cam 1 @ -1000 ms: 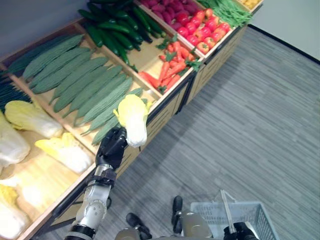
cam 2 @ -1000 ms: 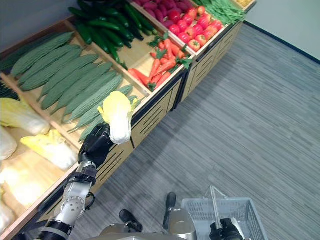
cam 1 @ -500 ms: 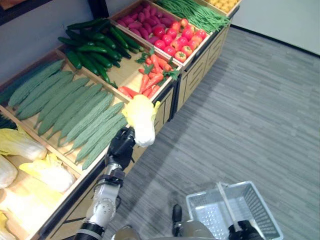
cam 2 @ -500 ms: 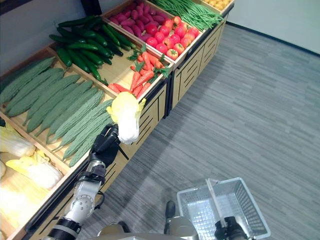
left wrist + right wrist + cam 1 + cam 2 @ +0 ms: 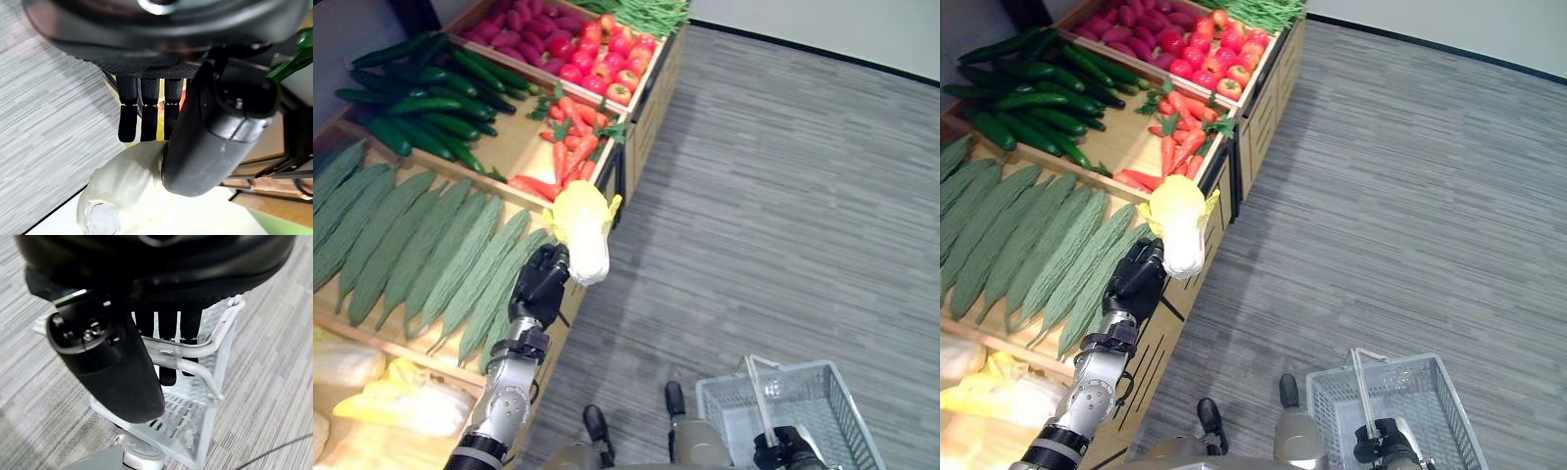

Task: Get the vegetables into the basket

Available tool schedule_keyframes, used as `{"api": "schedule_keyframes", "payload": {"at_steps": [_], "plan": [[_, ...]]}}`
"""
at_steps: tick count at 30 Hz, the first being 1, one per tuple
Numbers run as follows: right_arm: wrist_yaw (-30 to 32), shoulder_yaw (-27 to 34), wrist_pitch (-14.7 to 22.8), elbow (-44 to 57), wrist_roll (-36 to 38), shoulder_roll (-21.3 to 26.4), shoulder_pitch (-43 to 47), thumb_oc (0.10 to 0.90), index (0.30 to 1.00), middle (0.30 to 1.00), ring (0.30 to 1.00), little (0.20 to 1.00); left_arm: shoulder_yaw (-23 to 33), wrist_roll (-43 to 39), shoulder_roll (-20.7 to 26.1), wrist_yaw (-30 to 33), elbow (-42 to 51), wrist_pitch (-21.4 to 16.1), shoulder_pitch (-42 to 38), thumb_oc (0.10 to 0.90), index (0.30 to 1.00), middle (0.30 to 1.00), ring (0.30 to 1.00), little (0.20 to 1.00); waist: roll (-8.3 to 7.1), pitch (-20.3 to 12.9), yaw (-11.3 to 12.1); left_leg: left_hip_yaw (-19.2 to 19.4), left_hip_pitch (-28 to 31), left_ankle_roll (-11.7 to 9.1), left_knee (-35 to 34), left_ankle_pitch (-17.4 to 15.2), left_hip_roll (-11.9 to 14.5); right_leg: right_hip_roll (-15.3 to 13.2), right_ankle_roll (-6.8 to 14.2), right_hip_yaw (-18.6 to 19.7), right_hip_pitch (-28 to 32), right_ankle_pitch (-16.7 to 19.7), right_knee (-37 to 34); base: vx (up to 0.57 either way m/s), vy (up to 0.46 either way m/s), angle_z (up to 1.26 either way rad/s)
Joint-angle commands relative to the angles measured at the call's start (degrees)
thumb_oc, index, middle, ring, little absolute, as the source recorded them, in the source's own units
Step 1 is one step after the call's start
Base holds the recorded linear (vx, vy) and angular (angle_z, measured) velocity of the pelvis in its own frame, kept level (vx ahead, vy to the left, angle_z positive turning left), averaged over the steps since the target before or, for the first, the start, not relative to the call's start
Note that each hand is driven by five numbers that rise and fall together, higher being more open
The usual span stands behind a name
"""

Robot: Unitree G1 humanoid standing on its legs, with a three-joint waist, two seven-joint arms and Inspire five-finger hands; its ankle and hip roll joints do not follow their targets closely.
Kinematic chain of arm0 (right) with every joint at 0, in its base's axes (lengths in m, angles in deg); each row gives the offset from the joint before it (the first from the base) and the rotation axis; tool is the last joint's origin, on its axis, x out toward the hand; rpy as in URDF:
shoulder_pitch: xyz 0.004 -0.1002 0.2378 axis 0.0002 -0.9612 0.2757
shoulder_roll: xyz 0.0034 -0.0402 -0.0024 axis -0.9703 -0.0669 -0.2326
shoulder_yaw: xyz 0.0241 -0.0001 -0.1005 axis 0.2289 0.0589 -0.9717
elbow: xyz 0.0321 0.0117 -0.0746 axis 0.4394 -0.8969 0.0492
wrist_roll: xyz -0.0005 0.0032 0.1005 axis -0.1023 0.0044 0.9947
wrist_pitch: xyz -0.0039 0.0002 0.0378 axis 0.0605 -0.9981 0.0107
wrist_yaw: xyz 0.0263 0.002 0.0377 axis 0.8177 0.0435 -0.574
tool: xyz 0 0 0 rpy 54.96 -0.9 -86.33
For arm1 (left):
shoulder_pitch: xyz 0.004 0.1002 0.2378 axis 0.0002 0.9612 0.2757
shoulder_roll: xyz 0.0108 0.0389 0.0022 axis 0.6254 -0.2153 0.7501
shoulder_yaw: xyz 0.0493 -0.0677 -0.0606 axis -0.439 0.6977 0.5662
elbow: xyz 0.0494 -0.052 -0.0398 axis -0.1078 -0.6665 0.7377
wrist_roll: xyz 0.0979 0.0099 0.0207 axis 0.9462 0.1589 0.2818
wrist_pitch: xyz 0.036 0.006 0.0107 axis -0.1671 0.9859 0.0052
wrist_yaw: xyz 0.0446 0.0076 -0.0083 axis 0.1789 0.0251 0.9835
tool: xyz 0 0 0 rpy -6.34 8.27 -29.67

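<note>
Wooden produce stand (image 5: 641, 117): bitter gourds (image 5: 421, 250), cucumbers (image 5: 421, 93), carrots (image 5: 570, 137), apples (image 5: 607, 69), cabbages (image 5: 401, 406) at near end.

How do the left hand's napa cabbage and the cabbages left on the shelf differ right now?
The held napa cabbage is lifted in the left hand, beyond the stand's front edge and over the floor; the shelf cabbages lie in their wooden bin. The held one stands roughly upright, leafy end up; the shelf ones lie on their sides. The left hand's fingers curl round the held one; nothing touches the shelf ones. Both are pale yellow-white.
</note>
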Motion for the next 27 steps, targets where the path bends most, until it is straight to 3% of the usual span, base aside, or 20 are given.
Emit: {"api": "schedule_keyframes", "payload": {"at_steps": [1, 4, 8, 11, 19, 24, 27], "plan": [[0.9, -1.3, 1.2, -0.5, 1.6, 2.4, 0.1, 0.4, 0.3, 0.3, 0.3, 0.3, 0.7, 3.0, -0.6, -3.6, 8.1, -3.4, -3.1, 0.4, 0.3, 0.3, 0.3, 0.3, 0.11, -2.9, 1.0, -0.5, -1.8, -4.5, 4.4, -0.6, 4.5, -4.7, 3.0, -6.2, -0.4, 3.0, 5.3, -0.05, 0.102, -0.55], [1.2, -1.0, 1.0, -1.1, 1.3, 2.5, 0.1, 0.4, 0.3, 0.3, 0.3, 0.3, 1.3, 3.1, -0.5, -3.4, 8.4, -3.0, -2.8, 0.4, 0.3, 0.3, 0.3, 0.3, 0.87, -3.8, 2.1, 1.5, -0.5, -4.8, 3.5, -1.3, 5.1, -5.9, 2.9, -12.8, 2.0, -0.8, 8.9, 0.0, 0.087, -0.46], [1.4, -0.7, 0.5, -1.8, 1.0, 2.5, -0.1, 0.4, 0.3, 0.3, 0.3, 0.3, 1.4, 3.3, -0.5, -3.3, 8.9, -2.2, -2.5, 0.4, 0.3, 0.3, 0.3, 0.3, 0.36, -5.2, 3.2, 5.5, 0.4, -4.6, 2.9, -0.9, 5.9, -7.9, 3.2, -17.7, 3.2, -0.2, 12.1, 0.01, -0.013, -0.59], [1.6, -0.5, 0.4, -1.6, 0.9, 2.5, -0.8, 0.4, 0.3, 0.3, 0.3, 0.3, 1.6, 3.1, -0.4, -3.2, 8.7, -2.0, -2.4, 0.4, 0.3, 0.3, 0.3, 0.3, -0.47, -6.1, 3.4, 8.0, 1.2, -5.2, 2.6, -0.5, 5.9, -7.8, 3.6, -19.2, 4.4, 0.1, 8.9, 0.02, -0.092, -0.83], [1.9, -0.5, 0.0, -2.2, 0.8, 2.4, -2.0, 0.4, 0.3, 0.3, 0.3, 0.3, 1.7, 1.3, -2.0, -2.9, 9.1, -1.4, -2.2, 0.4, 0.3, 0.3, 0.3, 0.3, 0.22, -6.6, 2.6, 11.0, 1.6, -8.7, 3.2, 3.1, 10.2, -2.7, 1.2, -17.6, 7.5, -5.4, 0.3, 0.02, -0.221, -0.37], [2.2, -0.5, 0.2, -2.0, 1.6, 3.8, -1.7, 0.4, 0.3, 0.3, 0.3, 0.3, 0.9, 0.7, -3.4, -2.8, 8.8, -1.3, -3.2, 0.4, 0.3, 0.3, 0.3, 0.3, 1.77, -5.5, 1.9, 9.3, -0.6, -12.1, 7.9, 7.1, 14.7, 0.8, -1.5, -16.4, 8.9, -7.8, -0.5, -0.01, -0.268, -0.12], [2.4, -1.3, 1.0, -0.4, 1.7, 5.2, -0.5, 0.4, 0.3, 0.3, 0.3, 0.3, 0.5, 1.0, -3.8, -3.2, 8.5, -1.1, -3.5, 0.4, 0.3, 0.3, 0.3, 0.3, 1.83, -4.6, 2.4, 4.5, -3.0, -13.1, 13.0, 7.9, 16.2, 2.1, -2.9, -15.0, 9.6, -8.7, -0.8, -0.04, -0.141, -0.16]]}}
